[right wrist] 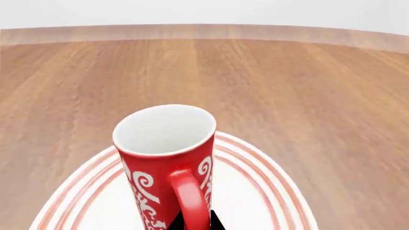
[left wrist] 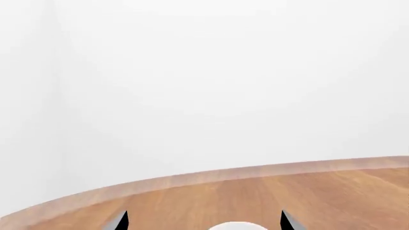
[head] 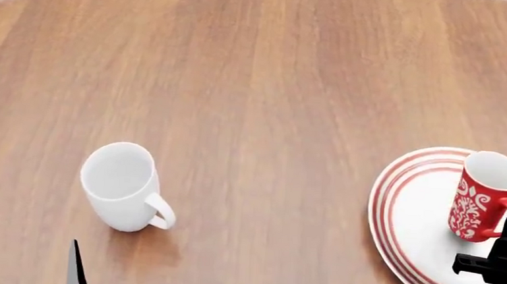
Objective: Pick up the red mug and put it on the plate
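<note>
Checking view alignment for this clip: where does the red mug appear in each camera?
Head view: red mug at right, standing on the plate.
Right wrist view: centre foreground, handle toward the camera.
Left wrist view: not in it; only a white rim sliver.
Shared landmark: the wooden table.

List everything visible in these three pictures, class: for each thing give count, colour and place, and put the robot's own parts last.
red mug: one, red with white swirls, white inside; upright on the plate, handle toward the robot.
plate: one, white with red rings; table's right side.
white mug: one, plain white; left side, standing apart.
table: one, brown wood; beneath everything.
left gripper: one, dark fingers spread; bottom left, holding nothing.
right gripper: one, black; at the red mug's handle, grip unclear.
</note>
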### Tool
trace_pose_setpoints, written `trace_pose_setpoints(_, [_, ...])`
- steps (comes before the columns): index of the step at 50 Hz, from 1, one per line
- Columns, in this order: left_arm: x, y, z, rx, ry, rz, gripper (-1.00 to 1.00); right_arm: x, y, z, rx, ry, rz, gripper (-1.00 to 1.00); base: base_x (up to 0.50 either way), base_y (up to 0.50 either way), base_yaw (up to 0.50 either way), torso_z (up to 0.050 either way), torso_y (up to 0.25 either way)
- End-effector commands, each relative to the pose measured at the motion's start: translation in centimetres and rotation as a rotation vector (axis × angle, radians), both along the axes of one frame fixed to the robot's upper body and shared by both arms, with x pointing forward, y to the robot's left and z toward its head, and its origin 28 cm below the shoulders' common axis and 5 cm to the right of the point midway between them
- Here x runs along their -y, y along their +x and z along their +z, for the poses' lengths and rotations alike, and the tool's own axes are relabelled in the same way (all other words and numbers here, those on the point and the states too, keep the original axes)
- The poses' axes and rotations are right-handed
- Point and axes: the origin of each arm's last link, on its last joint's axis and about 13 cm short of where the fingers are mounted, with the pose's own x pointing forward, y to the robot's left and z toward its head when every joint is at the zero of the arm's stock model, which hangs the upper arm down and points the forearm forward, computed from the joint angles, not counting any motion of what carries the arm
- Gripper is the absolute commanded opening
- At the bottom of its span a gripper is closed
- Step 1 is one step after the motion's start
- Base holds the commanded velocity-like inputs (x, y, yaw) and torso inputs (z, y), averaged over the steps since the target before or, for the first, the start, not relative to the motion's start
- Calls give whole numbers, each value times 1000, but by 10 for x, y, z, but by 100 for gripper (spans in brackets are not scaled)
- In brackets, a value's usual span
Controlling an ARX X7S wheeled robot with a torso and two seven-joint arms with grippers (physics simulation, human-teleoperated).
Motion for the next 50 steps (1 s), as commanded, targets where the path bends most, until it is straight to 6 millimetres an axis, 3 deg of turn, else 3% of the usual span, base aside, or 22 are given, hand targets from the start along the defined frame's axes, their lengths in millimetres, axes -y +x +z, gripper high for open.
trace_pose_setpoints(1, [0,0,0,1,-6,3,100,1,1,2,17,9,-10,-100,0,0,0,16,-64])
trace_pose_setpoints(50, [0,0,0,2,-11,-3,100,-3,-4,-9,-17,8,5,-100,0,0,0,1,-2])
